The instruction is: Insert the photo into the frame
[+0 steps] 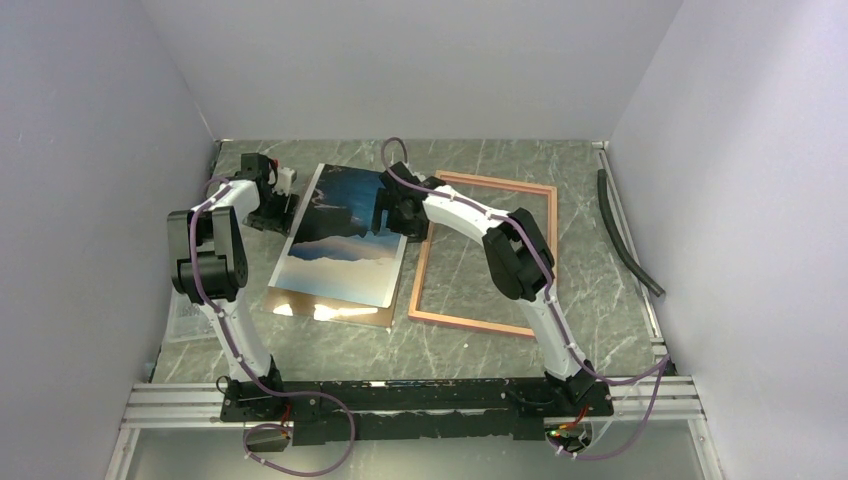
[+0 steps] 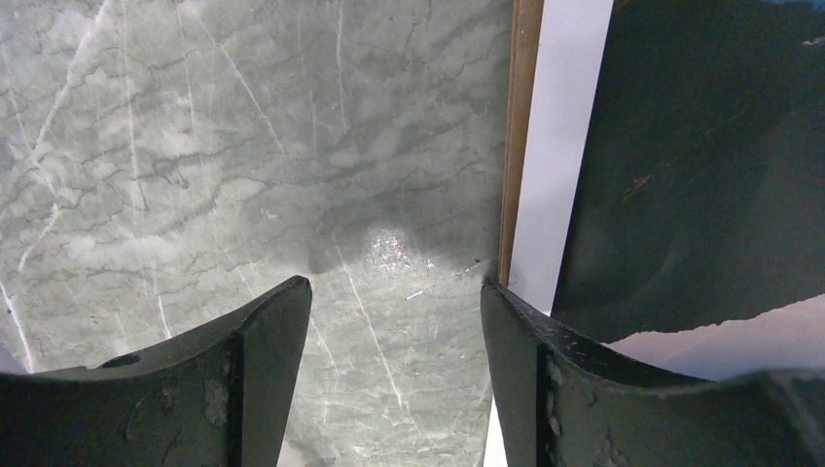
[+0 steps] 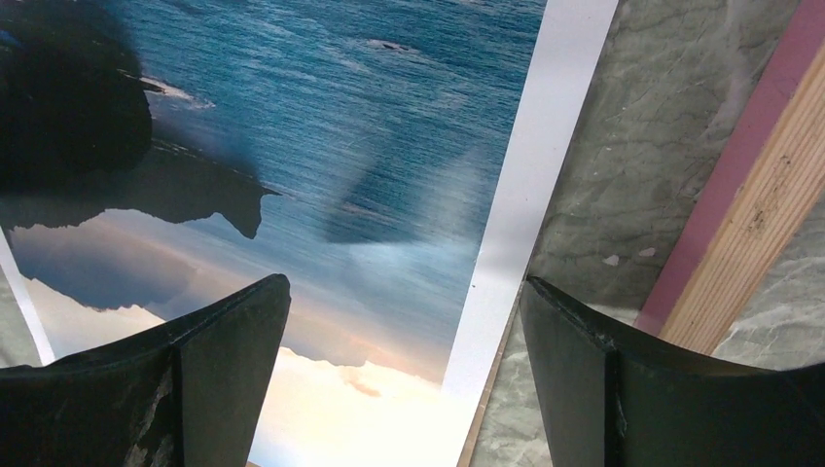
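- The right gripper [image 3: 406, 289] has its jaws spread wide and holds nothing. It straddles the white right margin of the photo [image 3: 389, 146]. The left gripper [image 2: 394, 287] is likewise open and empty at the photo's left edge.
- The photo lies face up on the backing board [image 1: 330, 312], left of centre and toward the far edge of the table [image 1: 600, 300]. The frame [image 1: 480, 325] lies flat just beside it on the right.
- A closing finger might push the thin print sideways instead of getting under it (the sheet looks glossy), or pinch print and board together.
- An uneven lift by the two arms could crease the print or snag it on the frame's left rail.
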### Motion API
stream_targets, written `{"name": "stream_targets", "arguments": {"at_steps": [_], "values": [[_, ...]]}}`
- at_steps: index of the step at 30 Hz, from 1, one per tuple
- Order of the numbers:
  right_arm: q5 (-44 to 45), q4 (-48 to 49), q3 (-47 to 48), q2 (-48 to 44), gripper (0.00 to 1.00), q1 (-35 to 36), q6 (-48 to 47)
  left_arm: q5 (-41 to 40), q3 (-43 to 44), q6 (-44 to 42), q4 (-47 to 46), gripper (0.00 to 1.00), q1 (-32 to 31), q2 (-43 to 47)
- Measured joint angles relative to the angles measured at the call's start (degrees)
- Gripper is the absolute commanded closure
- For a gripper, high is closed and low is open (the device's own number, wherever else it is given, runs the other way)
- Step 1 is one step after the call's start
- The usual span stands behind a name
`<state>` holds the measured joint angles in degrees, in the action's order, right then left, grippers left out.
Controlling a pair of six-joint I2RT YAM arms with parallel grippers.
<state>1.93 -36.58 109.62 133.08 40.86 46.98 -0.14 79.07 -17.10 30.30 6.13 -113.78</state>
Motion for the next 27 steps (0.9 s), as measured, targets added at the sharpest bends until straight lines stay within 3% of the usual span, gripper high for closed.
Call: {"name": "stream_targets", "arguments": {"at_steps": [13,27], "values": [[-11.4,10.4,-9.1,-4.8,0.1,-3.1,2.4,-1.4,-0.1,0.0,-1.0,0.32,-0.2,0.0],[-19.0,18.1,-11.5,-11.5,0.12,-3.1,4.1,-4.0,-0.9,-0.2,-3.1,0.32,0.1,0.3]]}}
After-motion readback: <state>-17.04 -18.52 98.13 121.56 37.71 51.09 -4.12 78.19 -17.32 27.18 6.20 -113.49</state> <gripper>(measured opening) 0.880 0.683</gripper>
